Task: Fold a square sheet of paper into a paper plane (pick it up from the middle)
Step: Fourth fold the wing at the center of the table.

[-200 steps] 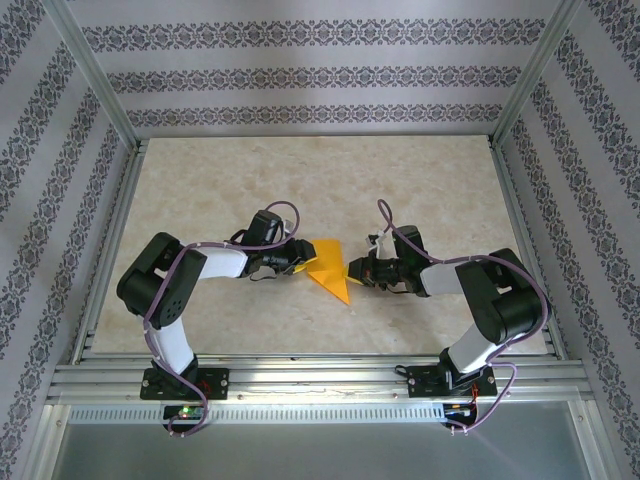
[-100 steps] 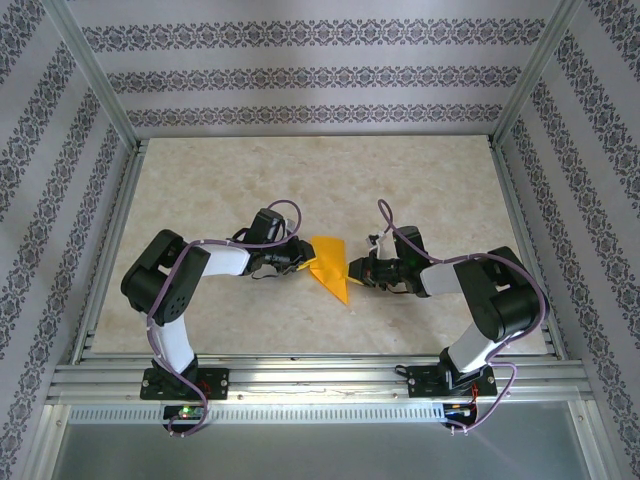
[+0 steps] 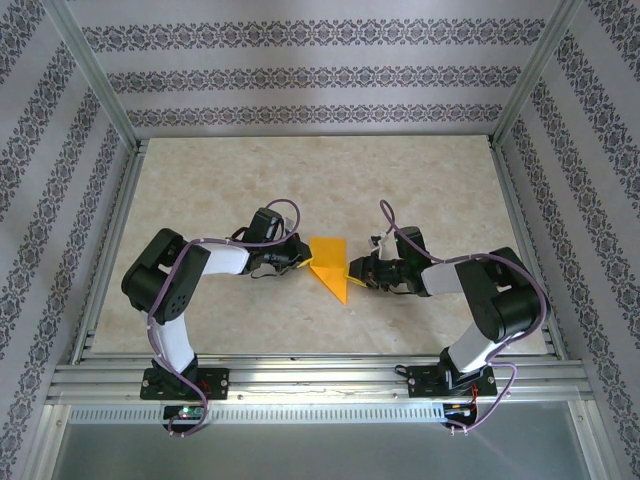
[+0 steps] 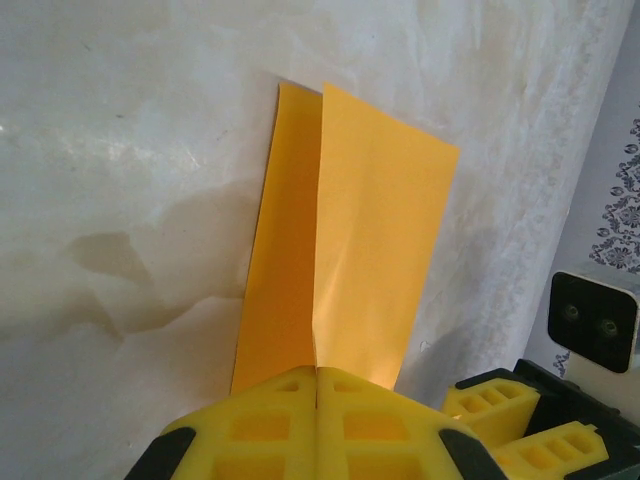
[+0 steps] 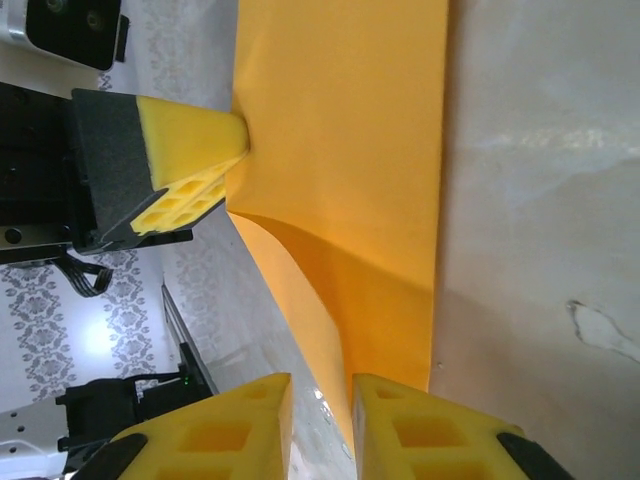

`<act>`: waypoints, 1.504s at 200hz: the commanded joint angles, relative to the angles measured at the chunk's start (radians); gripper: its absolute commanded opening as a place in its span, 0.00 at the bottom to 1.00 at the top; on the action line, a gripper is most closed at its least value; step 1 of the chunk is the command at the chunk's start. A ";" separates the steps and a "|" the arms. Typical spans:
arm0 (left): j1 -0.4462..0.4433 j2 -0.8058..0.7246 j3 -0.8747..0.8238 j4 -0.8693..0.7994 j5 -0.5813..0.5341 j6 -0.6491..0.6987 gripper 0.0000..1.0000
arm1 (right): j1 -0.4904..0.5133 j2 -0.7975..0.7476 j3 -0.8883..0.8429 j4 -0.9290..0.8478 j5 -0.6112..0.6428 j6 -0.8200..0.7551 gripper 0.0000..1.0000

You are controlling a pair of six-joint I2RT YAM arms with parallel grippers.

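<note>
Grip on the left: the left gripper [image 4: 317,375] has its jaws pinched flat together on the edge of the paper plane [image 4: 350,230]; no gap shows between them.
Grip on the right: the right gripper [image 5: 322,395] stands with a narrow slot between its jaws. A corner of the orange paper runs down into that slot, and I'd say it is loose there, not clamped.
Place of the paper: mid-table [image 3: 200,180], directly between the two grippers, part of it lifted off the surface.
Long axis: seen from above it runs from a wide far end to a point at the near end, slanting a little rightward, crosswise to the line joining the two grippers.
Nearer arm: both are at it, one on each flank, and the left alone has hold.
Hinge of the coming move: I judge the right must work along that right flank while the left anchors the opposite edge.
</note>
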 commanded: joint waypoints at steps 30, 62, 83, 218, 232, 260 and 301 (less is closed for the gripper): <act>0.007 -0.144 -0.082 -0.019 -0.155 -0.050 0.00 | 0.036 -0.239 0.051 -0.373 0.369 -0.228 0.40; -0.015 -0.214 -0.157 0.029 -0.255 -0.136 0.00 | 0.287 -0.410 -0.002 -0.346 0.792 -0.532 0.40; -0.036 -0.246 -0.175 0.028 -0.309 -0.168 0.00 | 0.482 -0.446 -0.060 -0.202 0.993 -0.737 0.35; -0.085 -0.287 -0.187 0.050 -0.360 -0.231 0.00 | 0.689 -0.038 0.029 0.095 1.202 -1.036 0.29; -0.084 -0.284 -0.187 0.058 -0.358 -0.231 0.00 | 0.689 -0.020 0.034 0.095 1.190 -1.031 0.27; -0.084 -0.286 -0.185 0.058 -0.355 -0.233 0.00 | 0.689 0.008 0.034 0.111 1.204 -1.002 0.25; -0.084 -0.289 -0.184 0.051 -0.354 -0.228 0.00 | 0.689 0.026 0.040 0.113 1.207 -0.984 0.22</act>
